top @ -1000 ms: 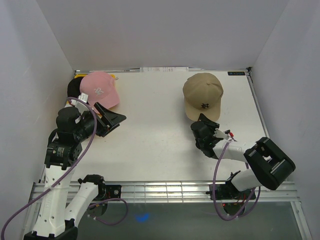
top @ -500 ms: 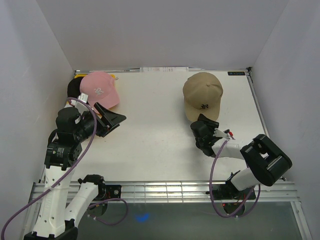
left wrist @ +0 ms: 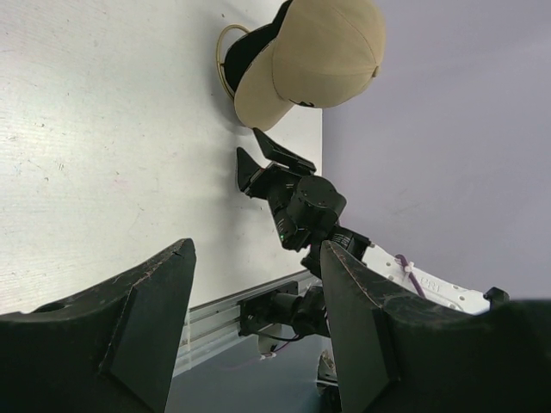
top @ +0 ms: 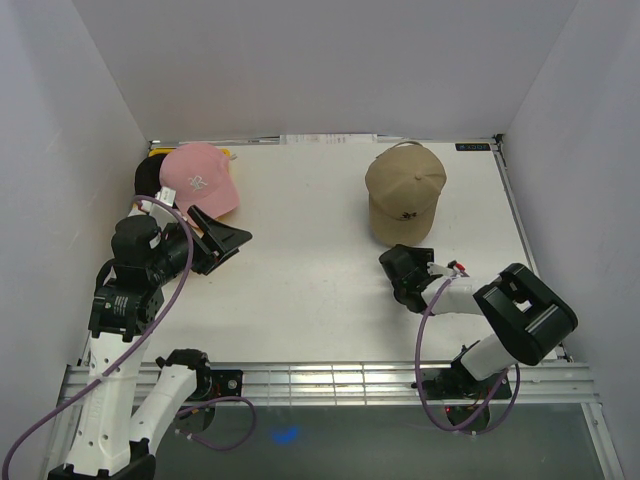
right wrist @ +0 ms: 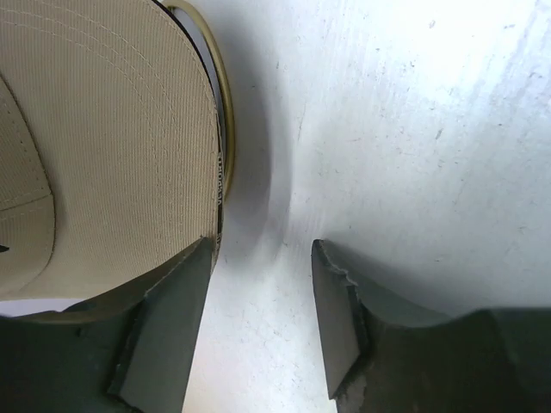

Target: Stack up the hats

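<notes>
White table [top: 300, 250], grey walls all round, and the tan cap [top: 405, 190] sits on the table just ahead of the right gripper [top: 408, 256]. Its brim tip is almost at the fingertips, and the jaws are spread with only bare table between them. Across the way, the left gripper [top: 226, 240] hangs with its jaws wide and nothing in them. The pink cap [top: 197, 178] lies just beyond its tips, with a black cap [top: 147, 178] peeking out past that.

This looks like a release of the tan brim. The best play is to back away clear of the brim so the cap stays put.

Both caps carry small front logos, too small to read. Tiny print along the tan cap's inner band won't resolve either.
</notes>
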`<state>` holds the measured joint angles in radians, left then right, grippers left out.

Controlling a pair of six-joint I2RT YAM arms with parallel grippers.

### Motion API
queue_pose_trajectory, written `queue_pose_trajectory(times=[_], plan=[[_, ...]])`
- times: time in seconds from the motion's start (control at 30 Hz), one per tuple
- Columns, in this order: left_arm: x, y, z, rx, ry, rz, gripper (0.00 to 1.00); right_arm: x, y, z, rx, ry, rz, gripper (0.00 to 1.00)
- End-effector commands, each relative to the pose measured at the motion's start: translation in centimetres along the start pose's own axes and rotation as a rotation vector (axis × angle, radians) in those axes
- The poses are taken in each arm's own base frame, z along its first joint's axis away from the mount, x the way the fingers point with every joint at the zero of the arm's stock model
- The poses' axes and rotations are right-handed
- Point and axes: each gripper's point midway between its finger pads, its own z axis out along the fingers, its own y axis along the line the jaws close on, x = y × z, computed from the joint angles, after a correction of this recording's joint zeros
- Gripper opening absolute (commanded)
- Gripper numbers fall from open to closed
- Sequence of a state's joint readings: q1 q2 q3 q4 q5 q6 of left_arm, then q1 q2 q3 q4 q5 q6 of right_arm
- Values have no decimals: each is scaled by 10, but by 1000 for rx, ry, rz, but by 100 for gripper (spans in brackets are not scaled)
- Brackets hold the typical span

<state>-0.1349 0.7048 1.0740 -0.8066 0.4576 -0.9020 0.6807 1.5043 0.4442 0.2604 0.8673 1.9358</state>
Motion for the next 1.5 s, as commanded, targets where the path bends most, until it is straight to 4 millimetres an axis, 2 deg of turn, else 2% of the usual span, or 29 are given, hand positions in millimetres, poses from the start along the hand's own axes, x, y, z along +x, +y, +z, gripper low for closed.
queue_pose_trajectory(times=[0.0, 0.2, 0.4, 0.47, 0.57, 0.63, 0.7, 0.73, 0.8, 0.93, 1.07, 1.1, 1.13, 1.17, 1.27, 1.3, 1.4, 1.43, 1.47], plan=[[1, 1, -2, 0, -8, 17, 70, -7, -39, 1, 115, -1, -171, 59], [1, 3, -1, -7, -7, 9, 70, -3, -34, -3, 109, 34, -202, 59], [-1, 4, 0, -16, -17, 9, 70, -10, -44, -15, 136, 60, -209, 59], [-2, 6, 1, -22, -18, 8, 71, -15, -48, -21, 164, 67, -261, 59], [-4, 8, 3, -32, -26, 7, 71, -12, -44, -31, 160, 124, -313, 59], [-6, 10, 5, -43, -33, 5, 72, -9, -51, -39, 176, 176, -358, 59], [-6, 14, 8, -58, -31, 3, 72, -8, -50, -46, 150, 219, -413, 60], [-7, 16, 8, -65, -35, 7, 72, -7, -60, -50, 153, 256, -439, 60], [-8, 21, 11, -84, -40, 11, 72, -5, -56, -57, 87, 307, -504, 60], [-13, 44, 18, -176, -61, 22, 72, 21, -35, -83, -124, 505, -605, 59], [-18, 65, 21, -270, -89, 42, 73, 43, -12, -109, -265, 632, -703, 59], [-20, 69, 21, -288, -97, 54, 73, 49, 10, -117, -313, 640, -709, 59], [-23, 71, 21, -305, -103, 60, 74, 52, 17, -121, -342, 644, -750, 59], [-28, 79, 23, -347, -114, 74, 74, 59, 33, -131, -377, 655, -766, 59], [-35, 97, 27, -450, -122, 80, 77, 75, 53, -145, -443, 670, -807, 60], [-37, 100, 28, -464, -123, 85, 77, 80, 74, -154, -489, 669, -793, 60], [-47, 103, 37, -478, -141, 92, 78, 106, 86, -162, -514, 720, -850, 60], [-52, 103, 41, -476, -149, 107, 79, 117, 102, -164, -532, 731, -854, 60], [-55, 106, 44, -488, -146, 112, 79, 123, 107, -168, -545, 743, -868, 60]])
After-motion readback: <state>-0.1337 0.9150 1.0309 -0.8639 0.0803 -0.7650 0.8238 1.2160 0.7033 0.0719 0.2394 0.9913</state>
